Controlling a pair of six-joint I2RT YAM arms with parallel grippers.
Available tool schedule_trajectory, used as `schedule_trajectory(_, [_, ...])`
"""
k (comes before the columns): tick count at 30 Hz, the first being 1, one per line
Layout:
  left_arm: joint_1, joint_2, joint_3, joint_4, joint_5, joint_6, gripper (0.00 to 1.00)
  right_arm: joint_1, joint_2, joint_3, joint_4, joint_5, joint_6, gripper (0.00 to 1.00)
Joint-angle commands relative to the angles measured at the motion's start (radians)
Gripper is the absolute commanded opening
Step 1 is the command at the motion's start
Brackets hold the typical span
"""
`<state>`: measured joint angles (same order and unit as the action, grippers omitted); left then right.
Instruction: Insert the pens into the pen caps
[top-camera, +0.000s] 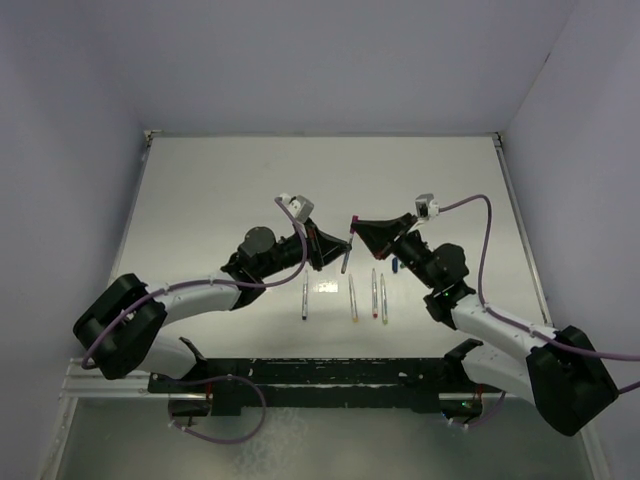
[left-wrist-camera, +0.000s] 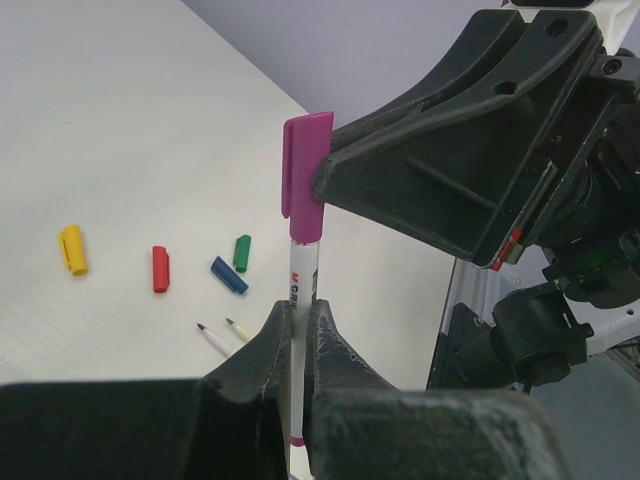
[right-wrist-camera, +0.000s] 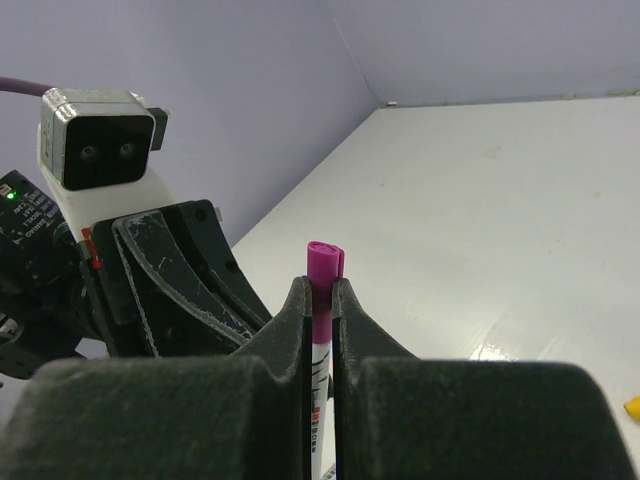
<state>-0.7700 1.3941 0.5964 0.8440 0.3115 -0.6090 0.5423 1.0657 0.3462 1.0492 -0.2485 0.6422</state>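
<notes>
In the left wrist view, my left gripper (left-wrist-camera: 298, 310) is shut on the white barrel of an upright pen (left-wrist-camera: 303, 265). A purple pen cap (left-wrist-camera: 305, 170) sits over the pen's top end. My right gripper (right-wrist-camera: 320, 290) is shut on that purple cap (right-wrist-camera: 324, 262), with the pen barrel (right-wrist-camera: 321, 385) running down between its fingers. From above, both grippers (top-camera: 340, 255) (top-camera: 357, 228) meet over the table's middle. Yellow (left-wrist-camera: 72, 249), red (left-wrist-camera: 160, 268), blue (left-wrist-camera: 229, 275) and green (left-wrist-camera: 242, 253) caps lie on the table.
Several uncapped pens (top-camera: 304, 300) (top-camera: 352, 298) (top-camera: 379, 296) lie side by side on the white table just in front of the grippers. Two of their tips (left-wrist-camera: 215, 340) show near the loose caps. Purple walls bound the table on three sides.
</notes>
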Motion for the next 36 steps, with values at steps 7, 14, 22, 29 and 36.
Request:
schedule_trajectory(7, [0.052, -0.022, 0.135, 0.316, -0.123, -0.002, 0.00, 0.031, 0.048, -0.026, -0.230, -0.116, -0.039, 0.00])
schedule_trajectory(14, [0.055, -0.023, 0.157, 0.326, -0.129, 0.017, 0.00, 0.048, 0.073, -0.018, -0.262, -0.110, -0.055, 0.00])
schedule_trajectory(22, [0.057, -0.017, 0.156, 0.267, -0.107, 0.022, 0.00, 0.056, 0.062, 0.026, -0.301, -0.058, -0.091, 0.00])
schedule_trajectory(29, [0.056, -0.008, 0.147, -0.008, -0.097, 0.085, 0.00, 0.055, 0.026, 0.162, -0.391, 0.146, -0.111, 0.12])
schedule_trajectory(36, [0.056, 0.039, 0.116, -0.191, -0.171, 0.143, 0.00, 0.053, 0.026, 0.338, -0.476, 0.306, -0.181, 0.63])
